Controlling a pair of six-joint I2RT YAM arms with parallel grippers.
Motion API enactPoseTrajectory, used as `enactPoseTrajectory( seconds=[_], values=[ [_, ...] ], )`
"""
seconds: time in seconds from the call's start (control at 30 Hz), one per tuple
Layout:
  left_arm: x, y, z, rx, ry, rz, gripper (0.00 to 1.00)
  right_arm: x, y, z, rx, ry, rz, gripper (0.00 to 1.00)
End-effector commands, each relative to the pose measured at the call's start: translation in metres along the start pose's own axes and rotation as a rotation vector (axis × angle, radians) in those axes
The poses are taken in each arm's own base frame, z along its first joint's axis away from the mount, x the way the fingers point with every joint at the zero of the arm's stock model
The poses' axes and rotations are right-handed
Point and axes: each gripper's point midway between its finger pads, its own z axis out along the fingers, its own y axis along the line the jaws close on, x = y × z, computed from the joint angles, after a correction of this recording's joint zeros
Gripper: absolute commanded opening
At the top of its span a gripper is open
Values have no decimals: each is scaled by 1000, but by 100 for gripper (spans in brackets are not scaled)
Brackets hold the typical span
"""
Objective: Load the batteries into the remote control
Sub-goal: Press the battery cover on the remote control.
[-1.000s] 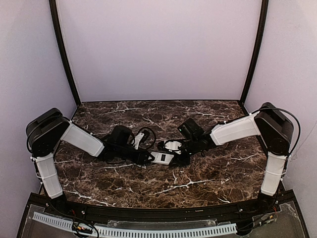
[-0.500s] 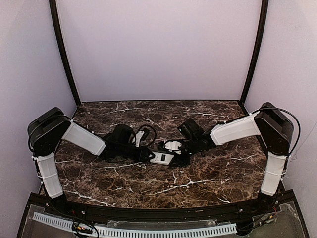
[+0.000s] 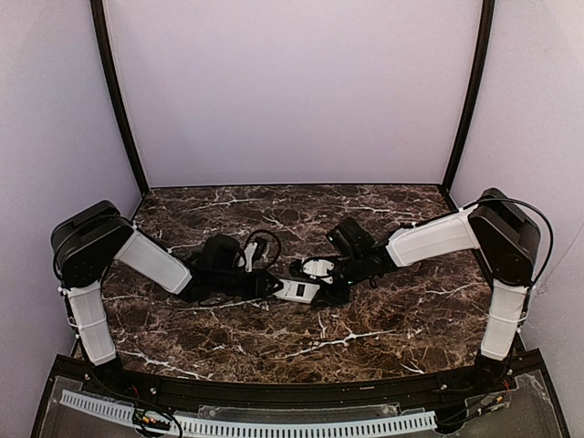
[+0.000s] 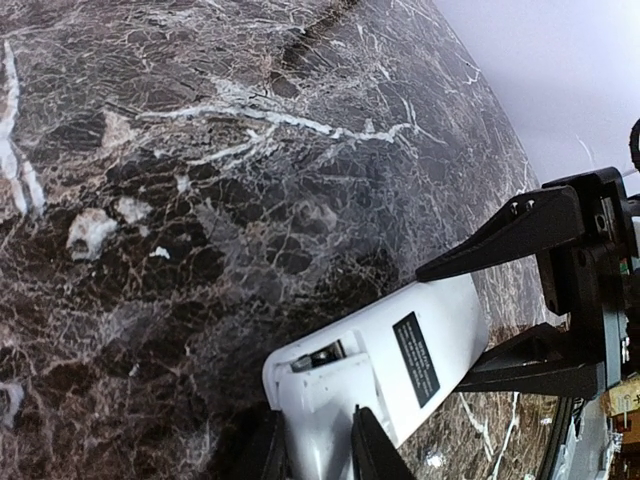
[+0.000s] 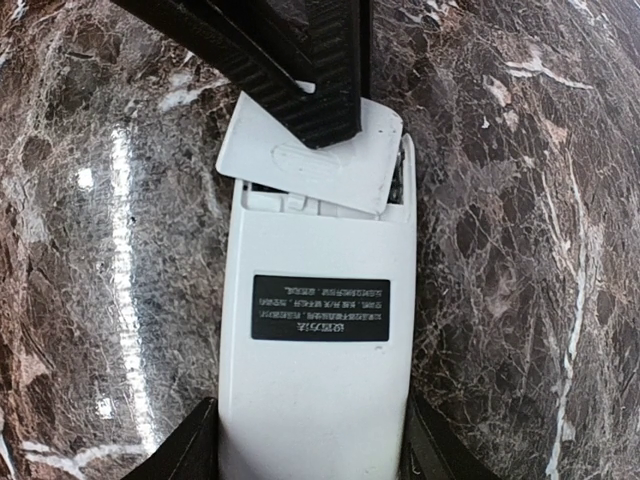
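Observation:
The remote control (image 3: 297, 290) lies back up on the marble, a black label on its white back (image 5: 320, 390). My right gripper (image 5: 315, 455) is shut on its label end, one finger on each long side. At the other end a loose white battery cover (image 5: 310, 160) sits askew over the compartment. My left gripper (image 4: 318, 455) is closed on that cover (image 4: 330, 400), and its fingers (image 5: 310, 90) show in the right wrist view. In the gap above the cover, the dark end of one of the batteries (image 4: 328, 356) shows inside the compartment.
Both arms meet at mid-table, left gripper (image 3: 272, 285) and right gripper (image 3: 333, 290) facing each other across the remote. Dark veined marble (image 3: 365, 338) stretches all around. Purple walls and black corner posts (image 3: 119, 100) close in the back and sides.
My left forearm and wrist have shifted slightly at the cover end of the remote. The remote and the right arm have stayed in place.

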Motion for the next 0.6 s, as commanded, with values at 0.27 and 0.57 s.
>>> enactPoseTrajectory(
  seconds=[0.27, 0.57],
  values=[
    [16, 6, -2, 38, -70, -163, 21, 3, -5, 5, 33, 7, 48, 46],
    [10, 8, -4, 36, -116, -183, 14, 4, -3, 5, 31, 7, 48, 45]
  ],
)
